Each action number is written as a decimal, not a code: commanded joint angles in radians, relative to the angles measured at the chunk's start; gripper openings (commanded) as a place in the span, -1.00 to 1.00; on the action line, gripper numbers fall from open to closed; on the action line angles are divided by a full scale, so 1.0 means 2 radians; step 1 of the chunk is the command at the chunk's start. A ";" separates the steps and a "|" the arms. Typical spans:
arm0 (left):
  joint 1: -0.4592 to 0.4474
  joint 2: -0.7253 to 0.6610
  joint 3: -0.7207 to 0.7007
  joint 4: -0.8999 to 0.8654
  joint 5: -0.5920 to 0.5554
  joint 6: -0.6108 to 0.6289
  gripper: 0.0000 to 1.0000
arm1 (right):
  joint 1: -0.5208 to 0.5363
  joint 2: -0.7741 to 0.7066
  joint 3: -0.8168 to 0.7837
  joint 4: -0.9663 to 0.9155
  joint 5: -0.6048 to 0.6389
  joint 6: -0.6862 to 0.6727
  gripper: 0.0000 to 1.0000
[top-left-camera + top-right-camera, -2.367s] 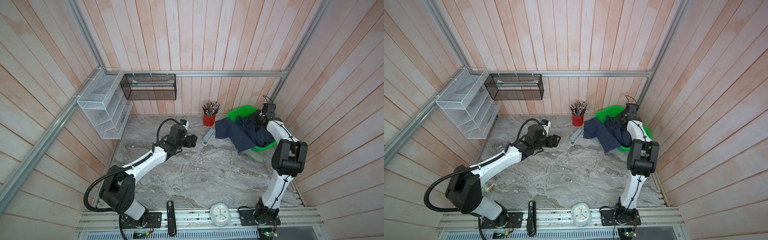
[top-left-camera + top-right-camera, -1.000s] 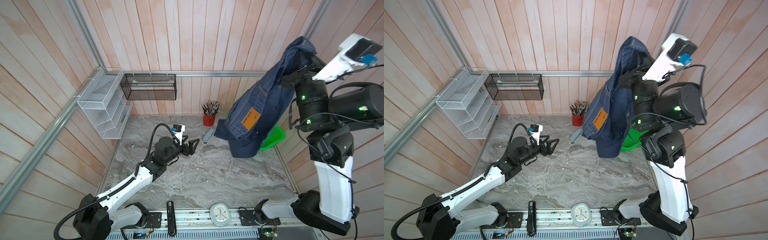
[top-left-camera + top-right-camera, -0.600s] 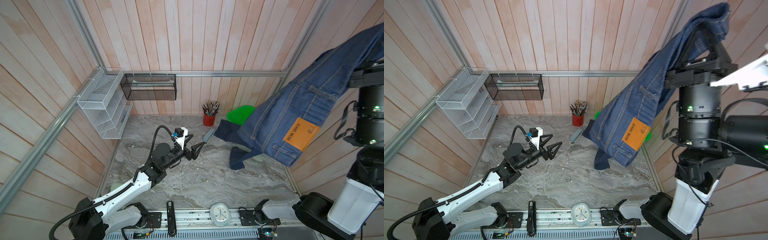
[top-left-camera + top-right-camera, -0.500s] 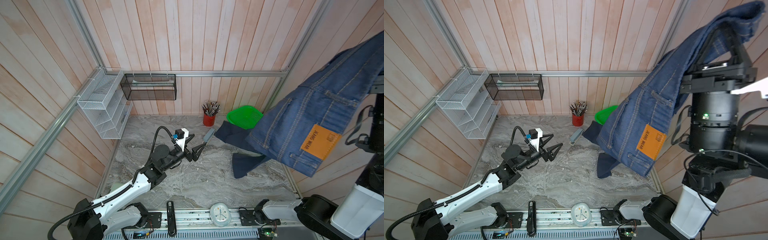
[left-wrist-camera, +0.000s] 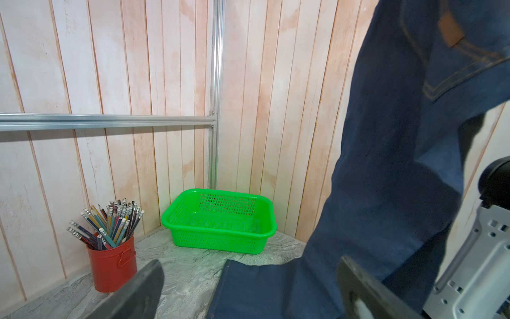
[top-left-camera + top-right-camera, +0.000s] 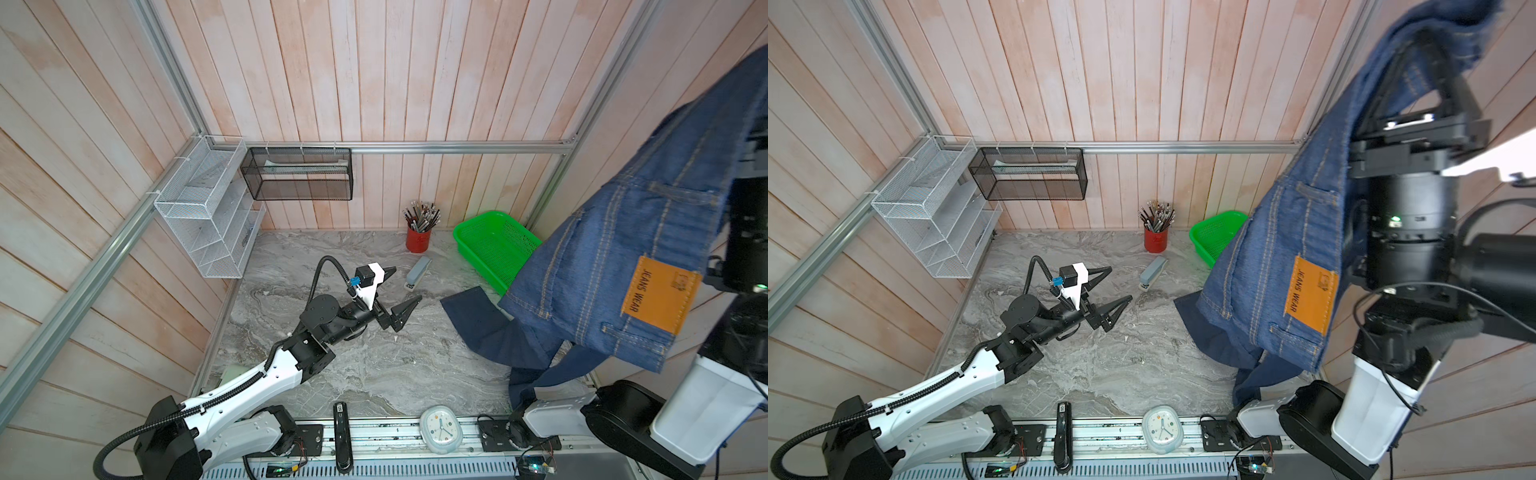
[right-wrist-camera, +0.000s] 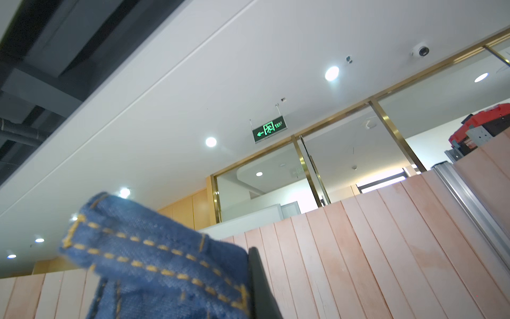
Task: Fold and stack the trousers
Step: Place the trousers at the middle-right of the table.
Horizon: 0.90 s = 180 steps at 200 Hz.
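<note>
The trousers [image 6: 602, 270], dark blue denim with tan stitching and a brown leather patch, hang high at the right in both top views. My right gripper [image 6: 1428, 54] is raised near the camera and shut on their waistband [image 7: 154, 265]. One dark leg end [image 6: 478, 320] still lies on the marble table, and the rest trails toward the front right edge. My left gripper [image 6: 407, 284] hovers high over mid-table, open wide and empty, with its fingers pointing at that leg end [image 5: 276, 287].
An empty green basket [image 6: 490, 245] sits in the back right corner. Beside it stand a red cup of pencils [image 6: 419, 239] and a grey stapler [image 6: 417, 272]. A white wire rack [image 6: 208, 208] and a black mesh shelf [image 6: 297, 174] hang on the walls. A clock [image 6: 440, 428] lies on the front rail.
My right arm has lifted the trousers out of the green basket and swung them up toward the front right. My left gripper has opened wider and advanced toward the leg on the table.
</note>
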 commanded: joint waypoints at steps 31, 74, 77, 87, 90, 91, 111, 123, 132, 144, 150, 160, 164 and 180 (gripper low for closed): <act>-0.013 -0.017 0.025 0.015 0.015 0.011 0.99 | 0.002 0.055 -0.058 -0.102 0.037 -0.030 -1.00; -0.018 -0.033 0.023 0.007 -0.001 0.030 1.00 | 0.002 0.046 -0.168 -0.148 -0.013 -0.012 -1.00; -0.018 -0.035 0.023 0.004 -0.003 0.032 1.00 | 0.002 0.044 -0.177 -0.150 -0.016 -0.010 -1.00; -0.018 -0.043 0.024 -0.008 -0.009 0.037 0.99 | 0.002 0.038 -0.205 -0.156 -0.028 -0.007 -1.00; -0.018 -0.045 0.025 -0.012 -0.010 0.038 1.00 | 0.002 0.035 -0.212 -0.158 -0.032 -0.006 -1.00; -0.018 -0.046 0.025 -0.013 -0.011 0.039 1.00 | 0.002 0.034 -0.215 -0.158 -0.034 -0.006 -1.00; -0.018 -0.060 0.033 -0.049 -0.034 0.058 0.99 | 0.002 0.018 -0.263 -0.167 -0.070 -0.002 -1.00; -0.018 -0.065 0.042 -0.073 -0.050 0.074 1.00 | 0.003 0.008 -0.285 -0.169 -0.092 -0.002 -1.00; -0.018 -0.066 0.048 -0.089 -0.058 0.089 0.99 | 0.002 -0.002 -0.299 -0.169 -0.109 -0.003 -1.00; -0.018 -0.065 0.059 -0.103 -0.065 0.106 1.00 | 0.002 -0.013 -0.312 -0.166 -0.138 -0.005 -1.00; -0.018 -0.063 0.066 -0.111 -0.068 0.115 1.00 | 0.002 -0.018 -0.317 -0.166 -0.153 -0.007 -1.00; -0.018 -0.058 0.079 -0.120 -0.070 0.131 0.99 | 0.002 -0.025 -0.322 -0.168 -0.177 -0.011 -1.00; -0.018 -0.056 0.085 -0.123 -0.071 0.138 1.00 | 0.002 -0.028 -0.324 -0.169 -0.186 -0.014 -1.00; -0.018 -0.048 0.105 -0.131 -0.076 0.169 1.00 | 0.002 -0.039 -0.333 -0.170 -0.219 -0.021 -1.00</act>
